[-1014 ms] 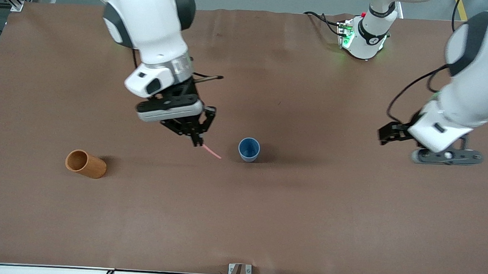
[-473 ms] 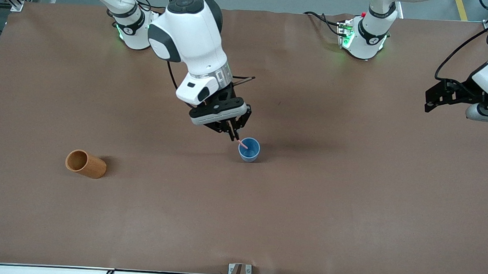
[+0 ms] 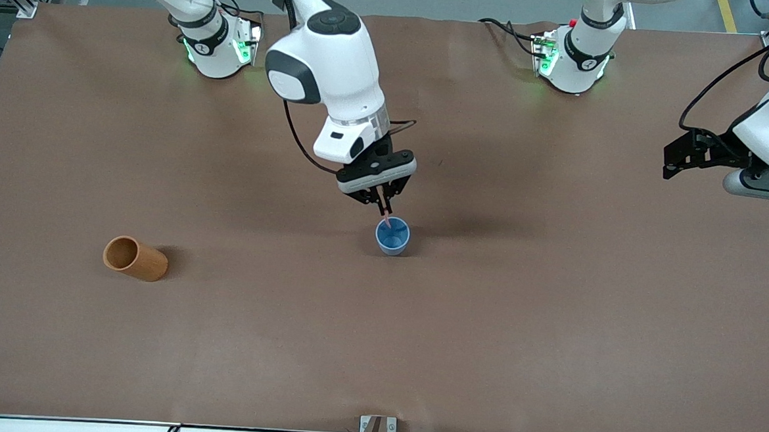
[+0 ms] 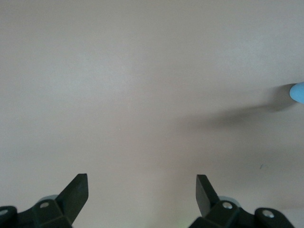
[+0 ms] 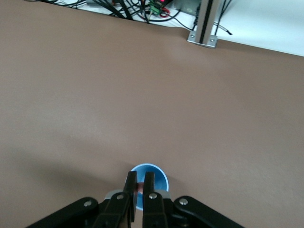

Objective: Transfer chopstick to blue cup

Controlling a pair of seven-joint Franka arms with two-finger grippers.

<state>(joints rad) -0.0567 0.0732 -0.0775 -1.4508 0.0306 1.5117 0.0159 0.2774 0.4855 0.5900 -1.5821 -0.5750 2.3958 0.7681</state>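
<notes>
The blue cup stands upright near the middle of the table. My right gripper hangs just over its rim, shut on the pink chopstick, whose lower end dips into the cup's mouth. In the right wrist view the blue cup shows right under the closed right gripper, with a bit of pink chopstick between the fingers. My left gripper waits in the air over the left arm's end of the table; in the left wrist view the left gripper is open with nothing in it.
An orange-brown cylindrical cup stands upright toward the right arm's end of the table, nearer the front camera than the blue cup. A metal bracket sits at the table's front edge. The blue cup's edge shows in the left wrist view.
My right gripper has carried the chopstick from beside the blue cup to over it, tilting it steeper so its tip enters the cup. The left arm drew back and up toward its end.
</notes>
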